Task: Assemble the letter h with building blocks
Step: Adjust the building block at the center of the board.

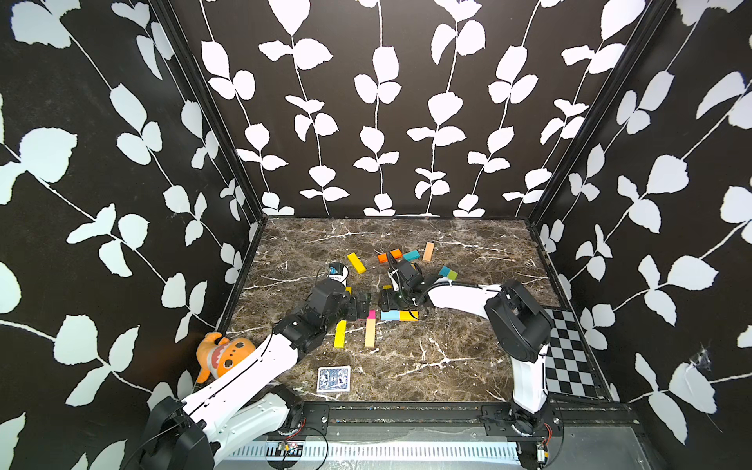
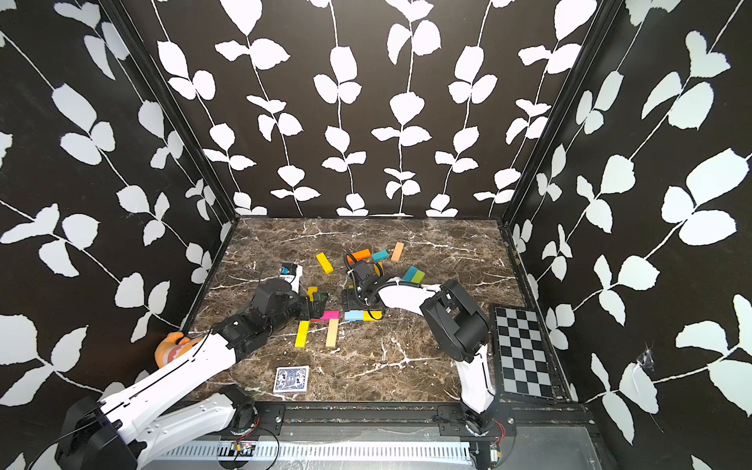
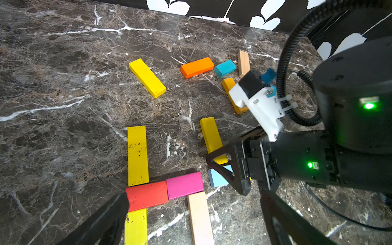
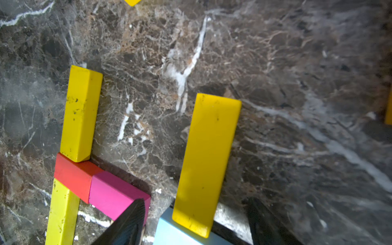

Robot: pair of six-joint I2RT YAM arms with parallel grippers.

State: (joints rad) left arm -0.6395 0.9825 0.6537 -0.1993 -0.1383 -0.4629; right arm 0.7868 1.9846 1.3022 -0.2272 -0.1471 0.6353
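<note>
The letter h lies flat on the marble in the left wrist view: a yellow bar (image 3: 137, 156), a red bar (image 3: 147, 196) and pink bar (image 3: 184, 184) across, a second yellow bar (image 3: 135, 227) below, and a tan leg (image 3: 200, 218). My left gripper (image 3: 194, 193) hangs open over it (image 1: 363, 306). My right gripper (image 4: 195, 222) stands open around another yellow bar (image 4: 209, 161), whose near end rests on a light blue block (image 4: 169, 233); gaps show on both sides. Loose building blocks lie further back: yellow (image 1: 356, 263), orange (image 1: 389, 256), teal (image 1: 411, 255), tan (image 1: 428, 251).
A blue-patterned playing card (image 1: 333, 379) lies near the front edge. An orange plush toy (image 1: 221, 354) sits by the left wall, a checkerboard plate (image 1: 569, 354) by the right wall. A white camera mount sits on my left arm. A teal and green pair (image 1: 447, 272) lies near my right arm.
</note>
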